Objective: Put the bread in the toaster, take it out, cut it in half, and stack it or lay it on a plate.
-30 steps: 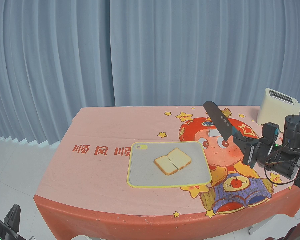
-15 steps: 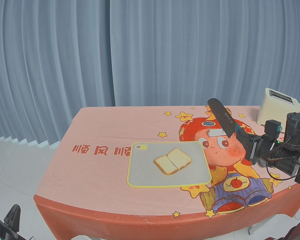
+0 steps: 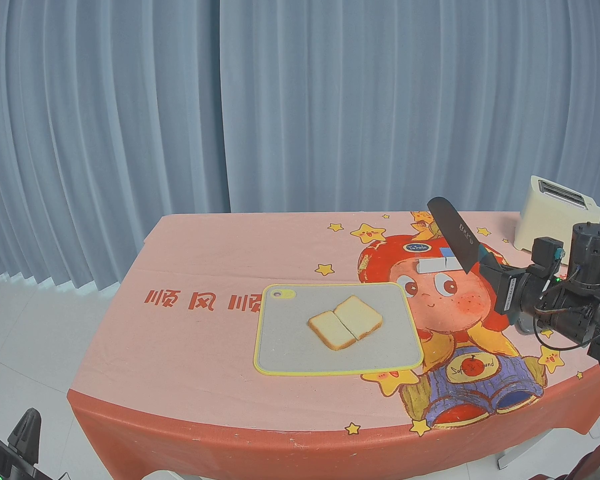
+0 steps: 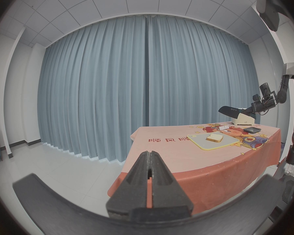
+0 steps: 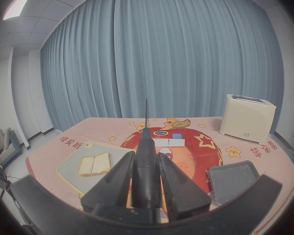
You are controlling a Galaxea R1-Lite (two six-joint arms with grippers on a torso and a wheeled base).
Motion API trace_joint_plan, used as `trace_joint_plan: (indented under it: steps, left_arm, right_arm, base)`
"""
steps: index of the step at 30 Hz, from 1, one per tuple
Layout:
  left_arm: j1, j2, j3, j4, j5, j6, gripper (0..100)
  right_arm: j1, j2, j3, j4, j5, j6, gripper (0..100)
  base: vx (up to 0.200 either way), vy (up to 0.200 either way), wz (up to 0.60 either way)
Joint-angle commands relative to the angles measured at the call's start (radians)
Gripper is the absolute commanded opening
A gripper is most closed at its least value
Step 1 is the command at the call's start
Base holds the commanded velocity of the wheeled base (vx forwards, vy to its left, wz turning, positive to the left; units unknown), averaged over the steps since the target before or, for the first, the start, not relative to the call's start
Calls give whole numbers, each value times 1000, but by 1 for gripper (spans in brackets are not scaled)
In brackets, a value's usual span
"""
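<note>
Pale bread point(image 3: 345, 322), in two halves lying side by side and touching, rests mid-way on the grey cutting board point(image 3: 290, 351), so toasting and cutting appear done. Right of the board the right gripper point(image 5: 146, 157) is clamped on the black knife point(image 3: 457, 235) by its handle, blade raised, with the toaster point(image 3: 557, 218) at far right. The left gripper point(image 4: 149, 155), fingers pressed together on nothing, hangs off the near left corner of the table point(image 3: 193, 348). Apparently left to do: move both halves to the grey tray point(image 5: 233, 180) at near right.
</note>
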Motion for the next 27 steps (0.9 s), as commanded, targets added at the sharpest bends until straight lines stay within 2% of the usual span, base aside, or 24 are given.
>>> trace_joint_plan:
  steps: [1, 27]
  left_arm:
    - [0, 1, 18, 0, 0, 1, 0]
    - [0, 1, 18, 0, 0, 1, 0]
  right_arm:
    - [-7, 14, 0, 0, 0, -1, 0]
    - [-19, 34, 3, -1, 0, -1, 0]
  base:
    - [0, 0, 0]
    - [0, 0, 0]
